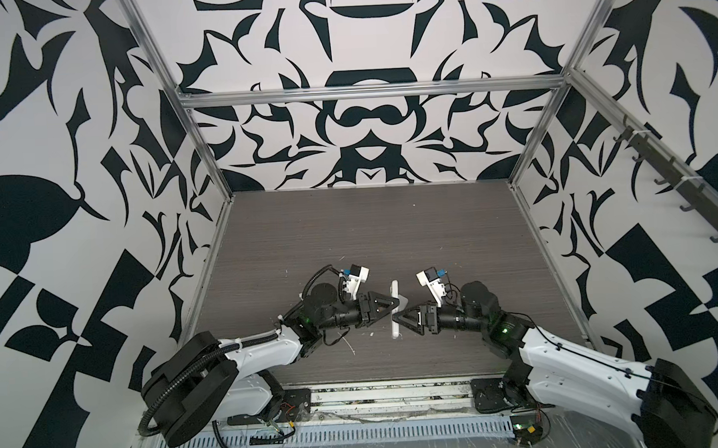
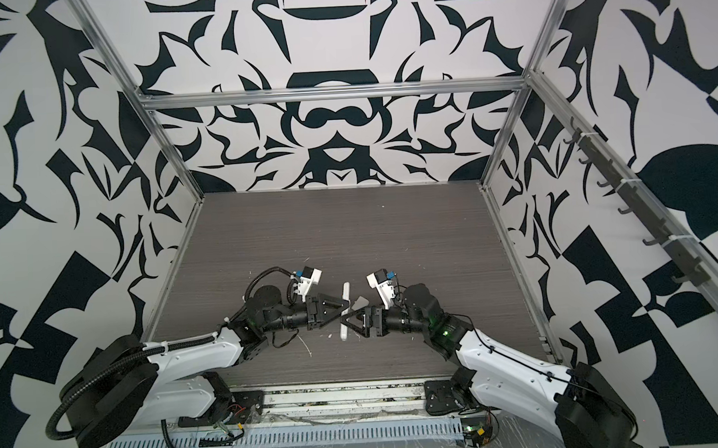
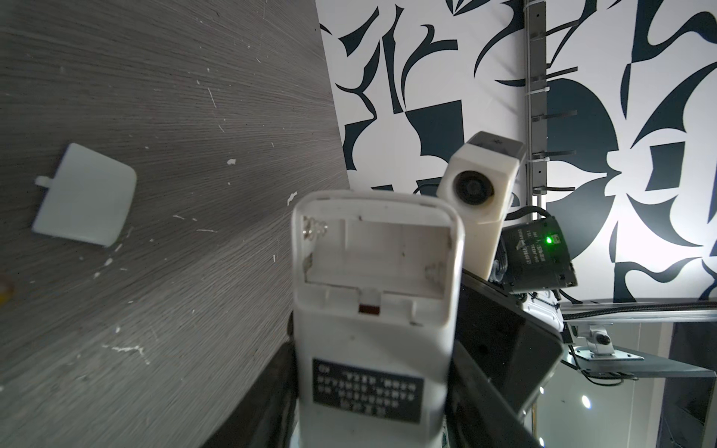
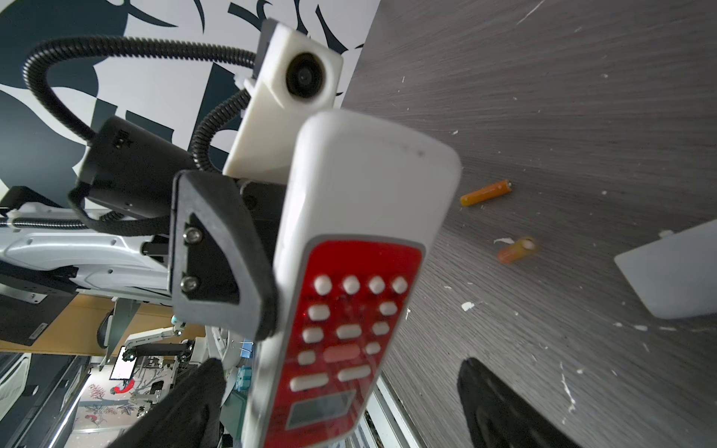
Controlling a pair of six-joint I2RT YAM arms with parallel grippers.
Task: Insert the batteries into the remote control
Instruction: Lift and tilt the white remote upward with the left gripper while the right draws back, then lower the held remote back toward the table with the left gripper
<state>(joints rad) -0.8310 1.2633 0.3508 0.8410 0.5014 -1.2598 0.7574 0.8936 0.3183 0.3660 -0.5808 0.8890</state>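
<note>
Grey surface (image 4: pixel 582 116) bears light, slippery batteries (image 4: pixel 485 193); left tool (image 1: pixel 392 304) clamps the stiff remote control (image 1: pixel 394 292) mid-body, right tool (image 4: pixel 337 395) gapes empty.

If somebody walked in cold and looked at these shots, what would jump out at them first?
Probably the white remote control, held on edge above mid-table by the left gripper, with the right gripper open beside it. In the left wrist view its battery compartment gapes empty, and the detached white cover lies on the table. Two orange batteries lie loose on the dark wood-grain table.
</note>
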